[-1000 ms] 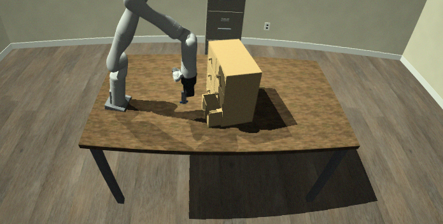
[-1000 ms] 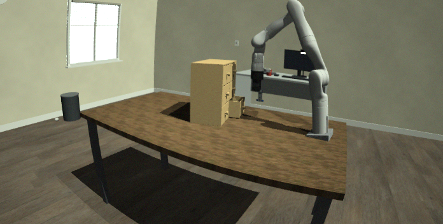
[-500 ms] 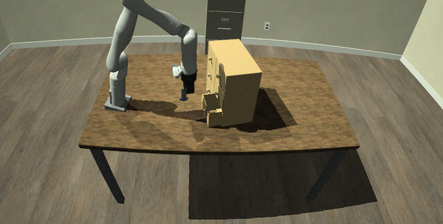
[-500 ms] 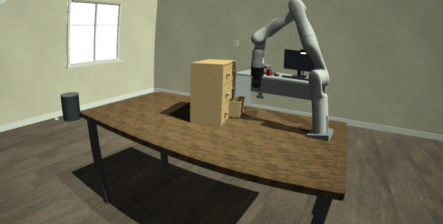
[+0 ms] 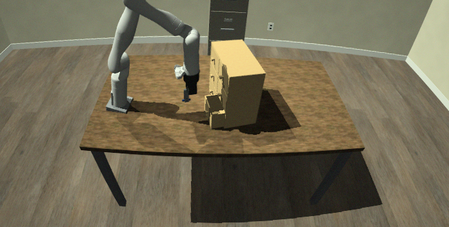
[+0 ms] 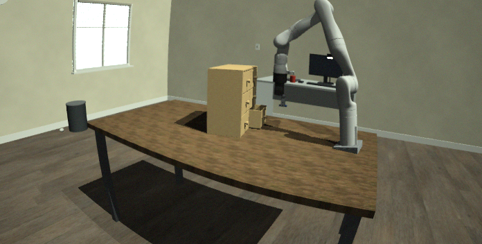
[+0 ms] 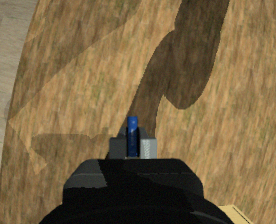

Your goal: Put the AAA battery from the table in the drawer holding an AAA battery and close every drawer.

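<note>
My gripper points down and is shut on a blue AAA battery. The battery lies across between the fingertips, held above the table in front of the chest. The small wooden chest stands upright; its corner shows at the bottom right of the wrist view. One bottom drawer is pulled out, on the side nearer the top camera. The gripper is beside it and higher, clear of its front. The battery inside a drawer is not visible.
The drawer's front and the knobs on the chest face stick out toward the arm. The arm's base is fixed at the table's end. The table has its long edge beyond the drawer's side in the top view.
</note>
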